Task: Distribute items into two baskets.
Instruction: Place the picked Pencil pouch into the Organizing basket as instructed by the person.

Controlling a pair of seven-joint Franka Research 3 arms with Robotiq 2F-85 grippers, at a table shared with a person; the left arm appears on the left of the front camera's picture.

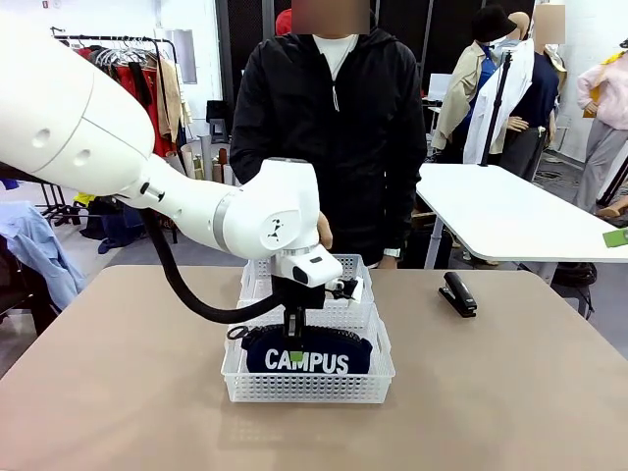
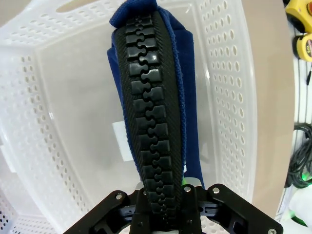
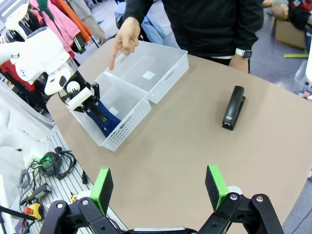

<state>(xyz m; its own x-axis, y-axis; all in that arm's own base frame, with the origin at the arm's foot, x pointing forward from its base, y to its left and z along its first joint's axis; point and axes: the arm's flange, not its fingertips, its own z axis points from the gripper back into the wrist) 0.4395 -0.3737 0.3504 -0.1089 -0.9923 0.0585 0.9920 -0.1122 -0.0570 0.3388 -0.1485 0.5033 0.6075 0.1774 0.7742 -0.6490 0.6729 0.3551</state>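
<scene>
Pouch (image 1: 307, 357) stands zipper-up in the near basket (image 1: 309, 389), the left claw (image 1: 294, 332) clamped on its top edge. Stapler (image 1: 457, 293) lies on the counter (image 1: 510, 392), well apart on the right. Right claw (image 3: 158, 187) hangs wide open above the counter. A person's hand (image 3: 126, 36) points down over the far basket (image 3: 166, 74), which touches the near one.

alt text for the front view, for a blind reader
The jaws of the left arm hold a navy CAMPUS pouch upright inside the near basket, with a second basket just behind it. A black stapler lies on the table to the right, and a person in a black jacket stands at the far side.
</scene>
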